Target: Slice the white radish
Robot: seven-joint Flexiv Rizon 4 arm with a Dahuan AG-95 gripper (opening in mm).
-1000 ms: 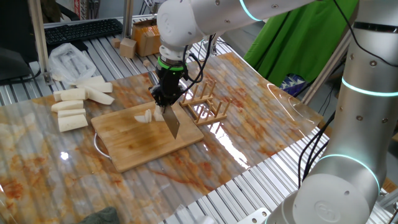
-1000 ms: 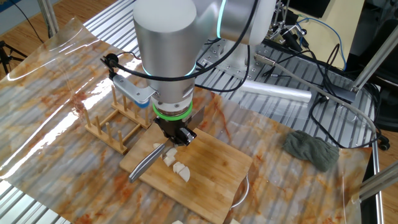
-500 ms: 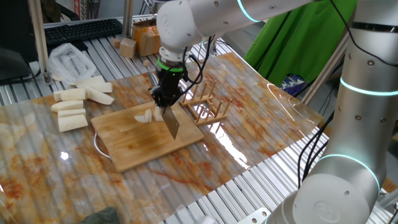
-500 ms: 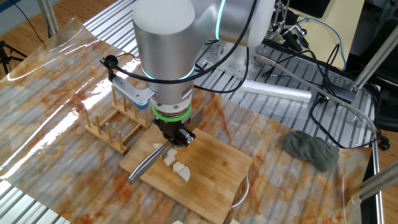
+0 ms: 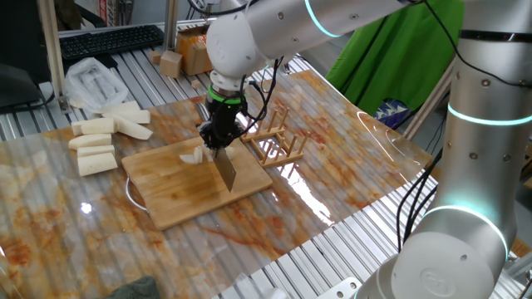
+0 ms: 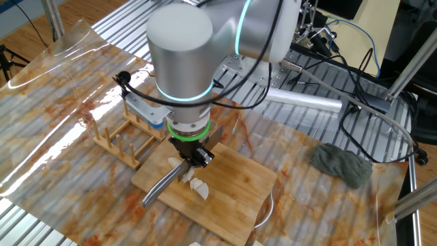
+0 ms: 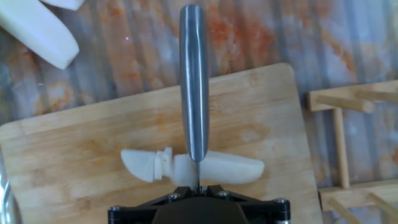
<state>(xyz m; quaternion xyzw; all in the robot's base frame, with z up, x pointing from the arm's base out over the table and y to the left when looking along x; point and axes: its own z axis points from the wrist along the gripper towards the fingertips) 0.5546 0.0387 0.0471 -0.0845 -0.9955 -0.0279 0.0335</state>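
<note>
The white radish [image 7: 189, 167] is a short creamy-white chunk lying across a wooden cutting board [image 7: 81, 162], with thin cut slices at its left end [image 7: 163, 163]. It also shows in one fixed view [image 5: 193, 155] and in the other fixed view [image 6: 196, 186]. My gripper [image 5: 218, 138] [image 6: 194, 156] [image 7: 196, 186] is shut on a steel knife [image 7: 194, 87]. The blade [image 5: 227, 169] stands edge-down over the middle of the radish, its tip reaching toward the board's edge [image 6: 157, 191].
A wooden peg rack [image 5: 278, 139] stands right beside the board. Longer radish sticks [image 5: 96, 143] and a plastic bag [image 5: 91, 81] lie at the far left. A grey cloth [image 6: 345, 164], cables and a keyboard [image 5: 108, 39] sit at the table's edges.
The gripper and knife have moved down a little. The radish pieces stay where they were.
</note>
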